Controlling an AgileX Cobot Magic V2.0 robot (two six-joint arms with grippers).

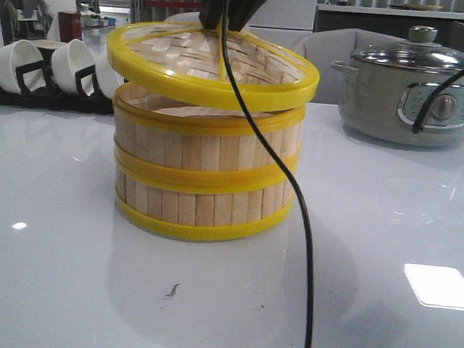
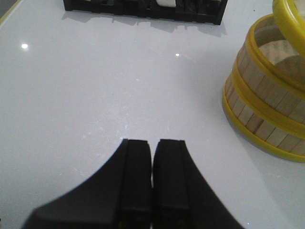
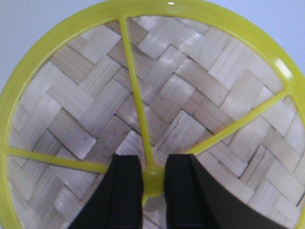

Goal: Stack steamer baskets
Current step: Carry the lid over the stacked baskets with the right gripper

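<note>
Tabletop: stacked steamer baskets (image 1: 204,176) under right claw (image 3: 153,183)

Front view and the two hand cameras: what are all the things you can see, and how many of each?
steamer baskets: two, light bamboo with yellow rims, stacked mid-table.
lid: one, woven bamboo, yellow rim, tilted above the top basket, held at its yellow centre hub.
electric pot: one, grey, glass lid, back right.
cups: white, exact count unclear, in a black rack, back left.
cable: one, black, hanging in front of the baskets.
table: one, glossy white.
right gripper: black, closed on the lid's hub.
left gripper: black, closed, empty, over bare table.
</note>
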